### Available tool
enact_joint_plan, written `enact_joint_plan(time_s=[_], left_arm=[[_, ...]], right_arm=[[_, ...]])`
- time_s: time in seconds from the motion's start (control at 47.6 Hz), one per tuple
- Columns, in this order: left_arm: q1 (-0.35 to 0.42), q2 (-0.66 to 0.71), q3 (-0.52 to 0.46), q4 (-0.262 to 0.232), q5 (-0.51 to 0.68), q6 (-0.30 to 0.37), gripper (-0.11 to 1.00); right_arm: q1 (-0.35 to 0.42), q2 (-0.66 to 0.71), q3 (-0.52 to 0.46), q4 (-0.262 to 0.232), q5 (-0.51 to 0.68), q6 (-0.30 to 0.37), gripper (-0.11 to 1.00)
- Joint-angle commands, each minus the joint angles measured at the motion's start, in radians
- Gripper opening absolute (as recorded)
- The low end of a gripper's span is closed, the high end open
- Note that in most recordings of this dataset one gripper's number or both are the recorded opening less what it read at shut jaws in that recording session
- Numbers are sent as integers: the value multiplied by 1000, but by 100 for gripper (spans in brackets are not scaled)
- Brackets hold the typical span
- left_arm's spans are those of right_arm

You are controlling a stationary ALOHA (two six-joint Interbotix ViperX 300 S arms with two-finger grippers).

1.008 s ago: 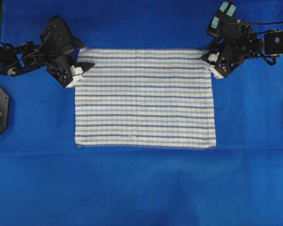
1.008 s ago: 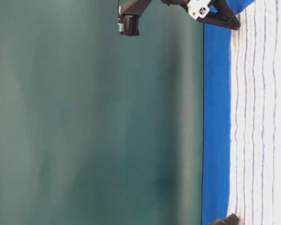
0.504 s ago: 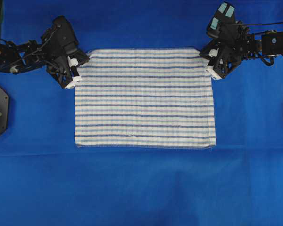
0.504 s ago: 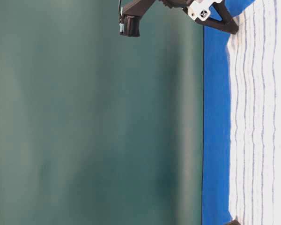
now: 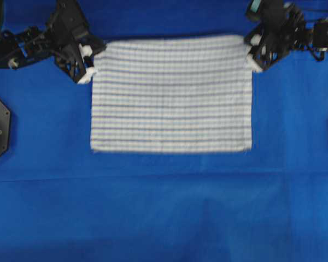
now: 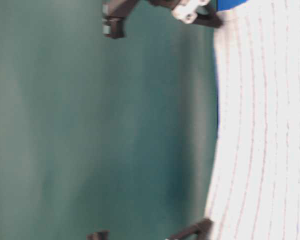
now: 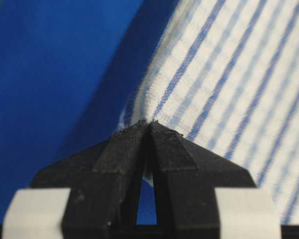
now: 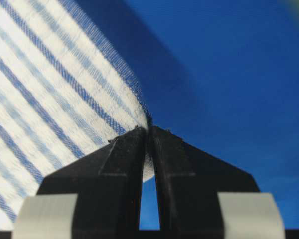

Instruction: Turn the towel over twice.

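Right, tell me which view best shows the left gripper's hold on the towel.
The left wrist view: the left gripper pinches the towel corner. Overhead it is small and blurred; the table-level view shows it partly.

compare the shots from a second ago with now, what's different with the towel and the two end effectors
Both end effectors closed on the far corners of the towel: the left end effector and the right end effector stood open beside them a second ago and now pinch the cloth. They have lifted that far edge off the blue cloth, and the near edge slid a little toward them. The blue cloth underneath is unchanged.
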State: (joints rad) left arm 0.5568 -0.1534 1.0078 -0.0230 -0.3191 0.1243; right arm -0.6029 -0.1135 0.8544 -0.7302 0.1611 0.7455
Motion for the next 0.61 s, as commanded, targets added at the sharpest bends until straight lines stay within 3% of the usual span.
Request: enact_joint_plan(time_s=[0.0, 0.252, 0.588], left_arm=[[9, -63, -44, -2, 28, 18, 2], [46, -173, -123, -2, 83, 95, 2], [67, -291, -178, 0, 87, 103, 2]], right_arm=[[-23, -64, -40, -26, 20, -2, 8], [-43, -173, -114, -92, 91, -2, 8], [-14, -333, -173, -130, 173, -5, 8]])
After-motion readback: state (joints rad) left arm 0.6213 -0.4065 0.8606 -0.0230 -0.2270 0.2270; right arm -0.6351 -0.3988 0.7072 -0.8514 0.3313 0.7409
